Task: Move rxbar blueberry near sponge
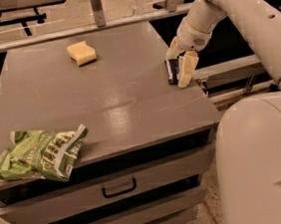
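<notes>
1. Navy-blue snack bar (pixel 172 71) is lying flat at the right edge of the grey surface (pixel 104 98), well apart from the sponge (pixel 81 52).
2. End effector (pixel 181 65) is hanging right at the bar, probably lining up a grasp; it is partly open and closing, not yet clenched.
3. Sponge is sitting toward the far side, so the bar is facing a carry across.
4. Green chip bag (pixel 37 154) is lying at the near-left corner, off that path.
</notes>
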